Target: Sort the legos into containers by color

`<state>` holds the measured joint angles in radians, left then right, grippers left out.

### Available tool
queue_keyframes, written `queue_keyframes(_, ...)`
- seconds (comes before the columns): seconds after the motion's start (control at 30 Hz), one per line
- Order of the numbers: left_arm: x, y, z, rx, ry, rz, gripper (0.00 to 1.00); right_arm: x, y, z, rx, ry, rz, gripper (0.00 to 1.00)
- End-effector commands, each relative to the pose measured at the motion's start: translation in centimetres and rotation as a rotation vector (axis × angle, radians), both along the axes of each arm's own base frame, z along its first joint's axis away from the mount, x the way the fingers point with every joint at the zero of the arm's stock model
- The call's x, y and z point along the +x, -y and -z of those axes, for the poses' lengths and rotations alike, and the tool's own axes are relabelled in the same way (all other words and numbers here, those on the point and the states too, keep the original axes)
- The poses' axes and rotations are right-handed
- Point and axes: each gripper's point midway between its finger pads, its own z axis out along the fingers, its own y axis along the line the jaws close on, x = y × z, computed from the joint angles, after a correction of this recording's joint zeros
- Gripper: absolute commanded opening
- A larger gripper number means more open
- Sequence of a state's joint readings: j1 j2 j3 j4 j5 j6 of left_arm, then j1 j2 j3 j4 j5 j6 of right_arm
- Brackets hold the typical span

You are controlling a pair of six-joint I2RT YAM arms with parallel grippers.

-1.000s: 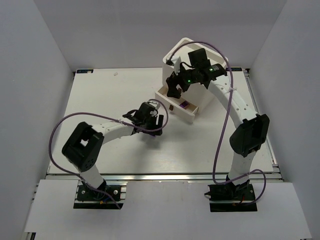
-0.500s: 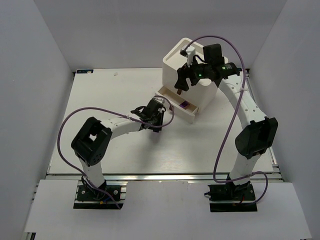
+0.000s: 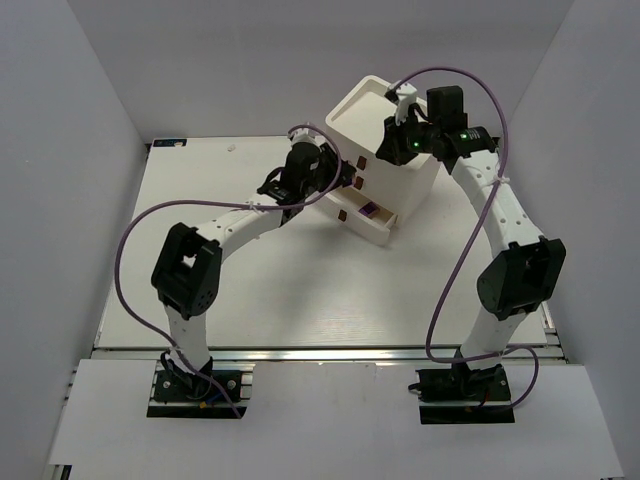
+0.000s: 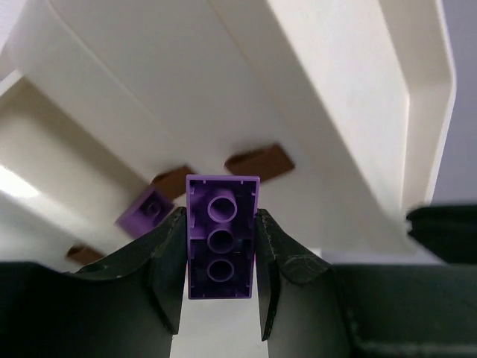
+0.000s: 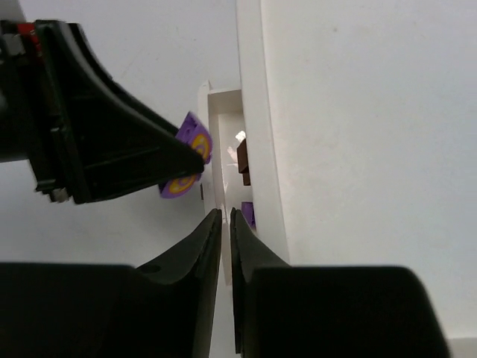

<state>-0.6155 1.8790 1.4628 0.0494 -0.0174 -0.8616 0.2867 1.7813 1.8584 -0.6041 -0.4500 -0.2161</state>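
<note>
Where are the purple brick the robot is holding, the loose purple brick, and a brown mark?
held purple brick [image 4: 221, 242]: left wrist view, centre of its facing side.
loose purple brick [image 4: 144, 214]: left wrist view, its top face.
brown mark [image 4: 259, 160]: left wrist view, middle of the mark.

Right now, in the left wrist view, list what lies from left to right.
Lowest brown mark → loose purple brick → held purple brick in the left tool → upper bin's rim at far right.
</note>
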Motion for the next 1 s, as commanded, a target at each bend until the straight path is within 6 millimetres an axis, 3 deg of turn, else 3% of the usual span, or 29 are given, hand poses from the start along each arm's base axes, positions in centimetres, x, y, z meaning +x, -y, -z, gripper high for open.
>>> queue_keyframes(0.0, 2.6, 1.3, -1.9, -0.15, -0.011, -0.082, 0.05, -0.2, 0.8, -3.7, 0.05, 0.089, 0.029, 0.16)
queue_keyframes(0.13, 3.9, 1.2, -1.1, -0.197, -0.067, -0.169, 0.05, -0.5, 1.4, -4.7, 0.067, 0.129, 0.046, 0.19)
queue_keyframes(0.43, 4.2, 1.0, 1.3, -0.231, -0.148, -0.23, 0.1, -1.2, 2.0, -4.1, 0.07, 0.127, 0.054, 0.25)
queue_keyframes(0.53, 4.3, 1.2, 2.6, -0.226, -0.18, -0.236, 0.21, -1.1, 2.2, -3.8, 0.071, 0.117, 0.054, 0.3)
queue_keyframes(0.57, 4.2, 1.2, 2.8, -0.228, -0.184, -0.234, 0.32, -1.2, 2.2, -3.9, 0.073, 0.115, 0.048, 0.32)
queue_keyframes(0.7, 4.0, 1.3, 3.5, -0.228, -0.201, -0.227, 0.55, -1.8, 1.9, -3.6, 0.065, 0.112, 0.008, 0.36)
queue_keyframes(0.8, 3.8, 1.3, 3.7, -0.219, -0.211, -0.226, 0.65, -2.8, 1.4, -3.4, 0.06, 0.111, -0.059, 0.37)
queue_keyframes(0.97, 3.2, 1.0, 4.2, -0.212, -0.224, -0.219, 0.69, -3.7, 0.8, -3.3, 0.06, 0.124, -0.138, 0.37)
